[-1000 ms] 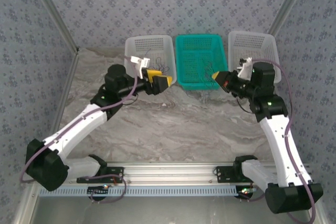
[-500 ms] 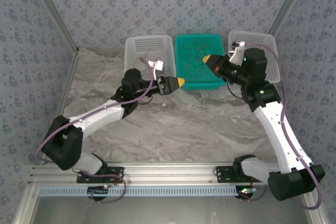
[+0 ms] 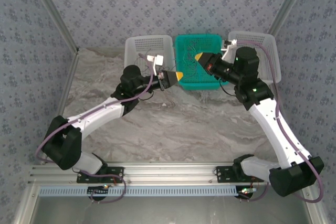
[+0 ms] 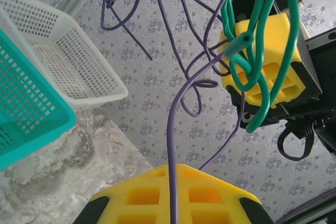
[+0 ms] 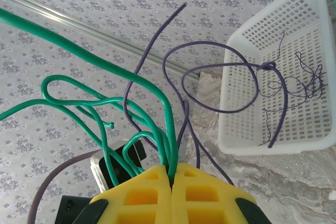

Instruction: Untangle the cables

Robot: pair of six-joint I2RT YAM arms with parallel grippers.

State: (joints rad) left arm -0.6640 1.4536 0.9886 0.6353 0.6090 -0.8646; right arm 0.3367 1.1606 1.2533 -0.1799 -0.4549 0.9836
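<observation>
From above, the left claw [image 3: 177,76] and right claw [image 3: 199,56] nearly meet over a teal mesh basket [image 3: 207,81] flanked by white ones; the cables there are too thin to make out.

Left wrist: the blocky yellow left claw [image 4: 175,174], pressed together, pinches a thin purple cable [image 4: 170,129] running up-frame towards the right claw [image 4: 262,61], which is draped in glossy green cable [image 4: 245,41] loops.

Right wrist: the right claw [image 5: 170,179] clamps the green cable [image 5: 167,124], with purple strands beside it. At right, a perforated white basket [image 5: 273,145] holds dark wires [image 5: 286,85].

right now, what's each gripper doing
left gripper: closed, holding the purple cable
right gripper: closed, holding the green cable
</observation>
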